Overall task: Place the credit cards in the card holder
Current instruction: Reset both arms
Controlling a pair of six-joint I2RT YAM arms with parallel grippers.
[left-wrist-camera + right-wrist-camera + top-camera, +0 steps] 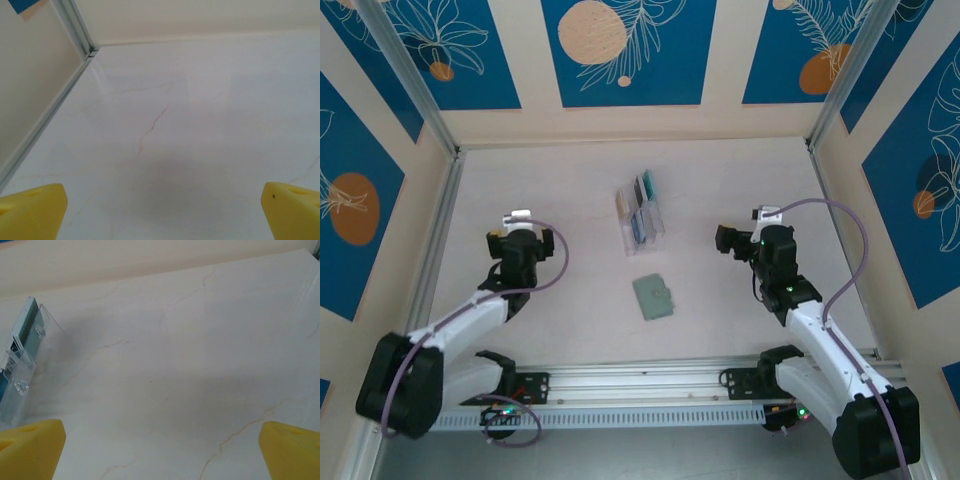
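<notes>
The credit cards (pixel 639 228) stand on edge inside a clear plastic rack (pixel 640 213) at the middle of the table; teal and blue edges show. In the right wrist view the rack (pixel 20 382) and a teal card (pixel 31 337) sit at the far left. The card holder (pixel 653 297), a flat grey-green wallet, lies closed just in front of the rack. My left gripper (pixel 520 236) (pixel 162 215) hovers open over bare table, left of the rack. My right gripper (pixel 752 236) (pixel 160 450) is open too, right of the rack. Nothing lies between either pair of yellow fingertips (pixel 31 212) (pixel 31 447).
Cream walls with blue panels close the table on three sides. A metal post (pixel 438 130) and wall rail (pixel 75 30) stand at the back left corner. An aluminium rail (pixel 640 385) runs along the near edge between the arm bases.
</notes>
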